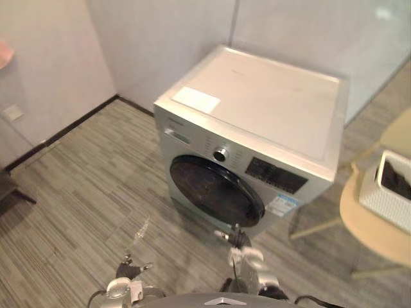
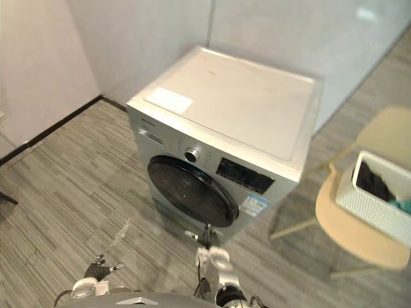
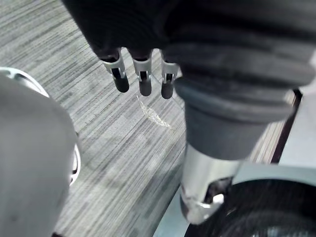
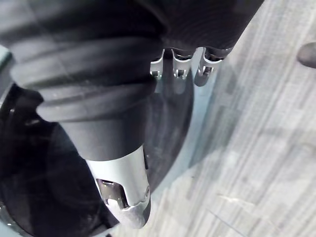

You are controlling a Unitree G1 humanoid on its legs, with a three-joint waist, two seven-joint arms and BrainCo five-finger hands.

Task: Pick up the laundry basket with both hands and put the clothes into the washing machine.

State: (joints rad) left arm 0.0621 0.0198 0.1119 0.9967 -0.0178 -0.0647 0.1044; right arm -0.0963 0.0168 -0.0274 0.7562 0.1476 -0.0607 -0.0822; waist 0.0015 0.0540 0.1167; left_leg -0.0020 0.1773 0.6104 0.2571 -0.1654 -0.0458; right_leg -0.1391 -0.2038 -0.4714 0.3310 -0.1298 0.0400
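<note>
Low before the washing machine (image 2: 237,96), left hand (image 3: 142,74) and right hand (image 4: 178,63) slack and empty, laundry basket (image 2: 369,208) well apart on the chair (image 2: 350,240) to the right: risks reaching a shut door (image 2: 189,189) with both hands full.

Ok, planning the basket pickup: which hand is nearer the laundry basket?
Right. The right hand hangs before the washing machine door, the laundry basket off to its right on the chair; the left hand sits farther left.
</note>
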